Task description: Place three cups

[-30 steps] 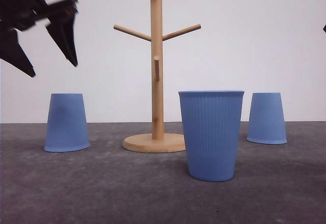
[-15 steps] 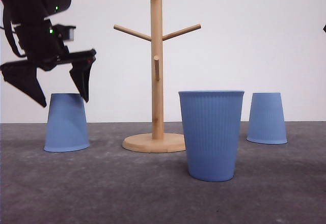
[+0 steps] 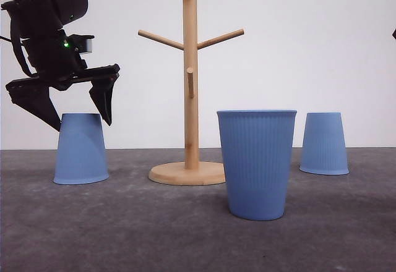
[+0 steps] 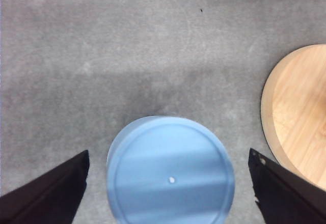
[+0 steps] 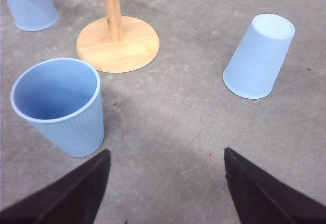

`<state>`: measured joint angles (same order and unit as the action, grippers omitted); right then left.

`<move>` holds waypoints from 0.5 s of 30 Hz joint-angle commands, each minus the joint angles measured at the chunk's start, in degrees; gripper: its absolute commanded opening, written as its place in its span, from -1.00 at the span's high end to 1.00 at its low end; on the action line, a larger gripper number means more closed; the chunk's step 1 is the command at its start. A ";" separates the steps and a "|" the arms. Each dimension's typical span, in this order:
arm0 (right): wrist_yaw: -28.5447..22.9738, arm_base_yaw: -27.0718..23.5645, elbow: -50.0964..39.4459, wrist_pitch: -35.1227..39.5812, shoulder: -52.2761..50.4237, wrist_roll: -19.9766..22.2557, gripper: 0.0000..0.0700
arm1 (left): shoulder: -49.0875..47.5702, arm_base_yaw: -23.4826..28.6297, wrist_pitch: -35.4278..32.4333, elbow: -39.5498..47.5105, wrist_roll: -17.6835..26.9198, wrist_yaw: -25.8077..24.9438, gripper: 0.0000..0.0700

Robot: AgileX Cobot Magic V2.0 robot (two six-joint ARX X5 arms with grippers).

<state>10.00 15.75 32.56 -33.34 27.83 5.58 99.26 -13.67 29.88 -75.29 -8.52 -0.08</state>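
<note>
I have three light-blue, ribbed, tapered handleless cups on the dark grey surface (image 3: 185, 241). The left cup (image 3: 81, 149) stands upside down at the left of the front view, flat bottom up. In my left wrist camera I see that bottom as a pale blue disc with a small dot at its centre (image 4: 170, 175). The middle cup (image 3: 257, 164) stands upright, mouth up, nearest the front camera and just to the right of the stand; my right wrist camera looks into its open mouth (image 5: 58, 104). The right cup (image 3: 323, 143) is upside down, farther back at the right; in the right wrist view (image 5: 260, 56) it sits well apart from the other two.

My left hand (image 3: 80, 119) hangs directly above the left cup, spread wide, its two black fingertips at about the level of the cup's bottom, one to either side. In the left wrist view the fingers (image 4: 48, 193) flank the cup with clear gaps, not touching it.

My right hand (image 5: 165, 183) is also spread wide, holding nothing, off to the right, almost wholly outside the front view.

The light wooden pegged stand (image 3: 190, 86) with its round base (image 3: 187, 173) stands upright between the left cup and the middle cup.
</note>
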 commanded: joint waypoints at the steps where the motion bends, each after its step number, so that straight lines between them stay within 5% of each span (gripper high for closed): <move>1: -0.64 0.24 0.94 0.76 0.17 -0.68 -0.29 | 0.76 -0.22 -0.11 -1.16 0.54 0.07 -0.62; 5: -1.08 0.24 0.94 0.76 0.17 -0.68 -0.29 | 0.76 -0.22 0.15 -1.18 0.54 0.06 -0.02; 15: -1.05 0.24 0.94 0.76 0.16 -0.69 -0.29 | 0.52 -0.21 1.27 -1.18 0.54 0.05 0.01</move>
<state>8.99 15.75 32.56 -33.21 27.83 5.58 99.02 -13.61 30.33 -75.70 -8.14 0.54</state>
